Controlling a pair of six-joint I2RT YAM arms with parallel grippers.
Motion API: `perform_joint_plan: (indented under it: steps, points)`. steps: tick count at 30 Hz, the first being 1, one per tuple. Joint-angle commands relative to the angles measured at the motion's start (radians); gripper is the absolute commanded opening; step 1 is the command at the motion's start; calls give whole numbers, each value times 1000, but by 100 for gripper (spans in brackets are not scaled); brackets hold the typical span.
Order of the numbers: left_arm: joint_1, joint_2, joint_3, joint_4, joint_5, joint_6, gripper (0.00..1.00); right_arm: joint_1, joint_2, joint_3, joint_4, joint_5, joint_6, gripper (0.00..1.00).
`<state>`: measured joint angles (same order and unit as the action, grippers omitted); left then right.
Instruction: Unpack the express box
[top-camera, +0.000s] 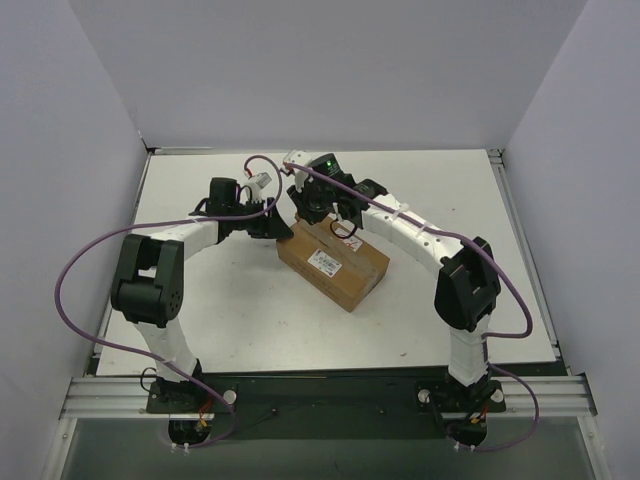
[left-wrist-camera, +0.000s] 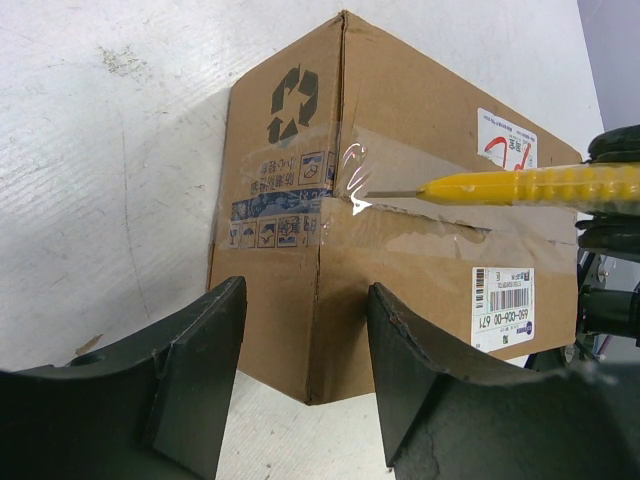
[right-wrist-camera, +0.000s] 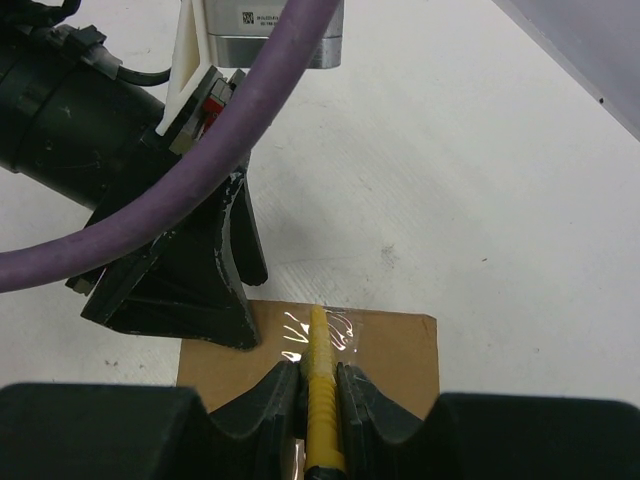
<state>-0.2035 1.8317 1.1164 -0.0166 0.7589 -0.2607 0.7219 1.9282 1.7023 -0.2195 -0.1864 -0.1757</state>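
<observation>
The express box (top-camera: 333, 262) is a brown carton with a white label, lying mid-table, taped along its top seam. In the left wrist view the express box (left-wrist-camera: 400, 230) shows a recycling mark, a red-marked label and a slit in the tape. My right gripper (right-wrist-camera: 320, 375) is shut on a yellow utility knife (right-wrist-camera: 322, 400); the knife (left-wrist-camera: 530, 185) has its blade tip in the tape seam near the box's far end. My left gripper (left-wrist-camera: 305, 330) is open, its fingers either side of the box's near corner, at the box's left end in the top view (top-camera: 272, 226).
The white table (top-camera: 230, 310) is walled by grey panels on three sides. A purple cable (top-camera: 90, 250) loops off the left arm, another (top-camera: 520, 300) off the right arm. The left gripper's body (right-wrist-camera: 180, 270) sits close beside the knife tip.
</observation>
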Motion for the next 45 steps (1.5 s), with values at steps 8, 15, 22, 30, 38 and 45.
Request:
perform_joint_plan:
  steps: [8, 15, 22, 30, 38, 45]
  points:
    - [3, 29, 2, 18, -9, -2, 61, 10, 8, -20, 9, 13, 16, 0]
    - [3, 34, 3, 20, -9, -5, 61, 10, 8, -35, 5, 15, 8, 0]
    - [3, 38, 6, 18, -15, -6, 61, 8, -14, -50, -11, 10, -4, 0]
    - [3, 46, 11, 18, -24, -6, 60, 8, -55, -101, -23, 16, -15, 0]
    - [1, 47, 16, -23, -61, 11, 52, 10, -90, -124, -32, 21, -30, 0]
    - [-8, 54, 17, -22, -75, 3, 42, 10, -117, -151, -49, 28, -38, 0]
